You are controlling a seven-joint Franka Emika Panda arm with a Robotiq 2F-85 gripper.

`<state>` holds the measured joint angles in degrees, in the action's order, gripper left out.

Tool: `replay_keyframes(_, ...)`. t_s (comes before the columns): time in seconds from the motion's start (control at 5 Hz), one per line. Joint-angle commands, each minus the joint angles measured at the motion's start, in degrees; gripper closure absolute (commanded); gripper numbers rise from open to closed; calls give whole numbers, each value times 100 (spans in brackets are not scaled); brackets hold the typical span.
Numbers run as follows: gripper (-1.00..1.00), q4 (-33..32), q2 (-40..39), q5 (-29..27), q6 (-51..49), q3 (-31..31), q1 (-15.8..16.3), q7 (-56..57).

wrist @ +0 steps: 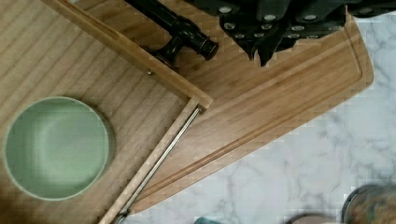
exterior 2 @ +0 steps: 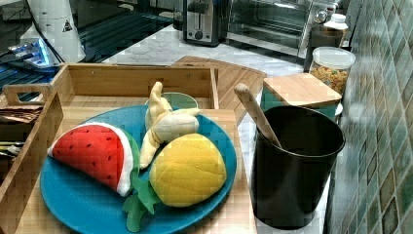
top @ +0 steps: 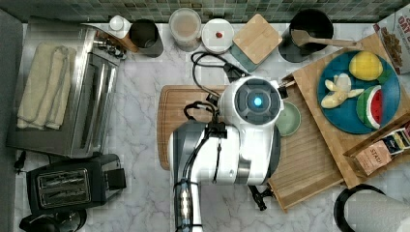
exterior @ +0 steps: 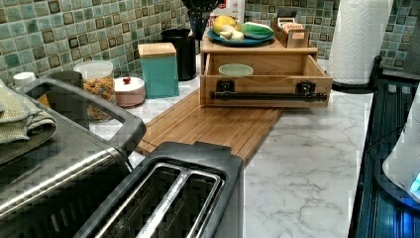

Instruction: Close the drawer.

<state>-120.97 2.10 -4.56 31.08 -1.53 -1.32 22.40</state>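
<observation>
The drawer (exterior: 267, 82) stands pulled out of its wooden cabinet, over the brown cutting board (exterior: 213, 124). Its ribbed bottom (top: 304, 154) holds a pale green bowl (top: 288, 118). The long black bar handle (exterior: 267, 95) runs along the front. In the wrist view my gripper (wrist: 262, 51) hangs shut and holds nothing. It is over the cutting board (wrist: 280, 107), just outside the drawer's front rim (wrist: 140, 56) and beside the end of the handle (wrist: 180, 25). The bowl (wrist: 56, 147) lies inside the drawer near that corner. My white arm (top: 241, 140) covers part of the drawer's front in the top view.
On the cabinet's top panel (top: 309, 77) sit a blue plate (top: 348, 116) with toy fruit and a small wooden caddy (top: 382, 145). A black utensil pot (top: 309, 34), jars and a teal box line the tiled wall. A toaster oven (top: 63, 92) and a toaster (top: 72, 181) stand at the top view's left.
</observation>
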Motion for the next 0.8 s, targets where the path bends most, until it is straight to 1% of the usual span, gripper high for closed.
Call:
replay_keyframes(0.2, 100, -1355, 800, -125, 385, 413, 578, 1115)
replay_keyframes(0.4, 100, -1619, 793, 21, 430, 467, 653, 1915)
replay_keyframes(0.6, 100, -2037, 878, 234, 772, 324, 742, 3057)
replay_keyframes(0.8, 100, -2431, 965, 494, 1098, 111, 763, 4112)
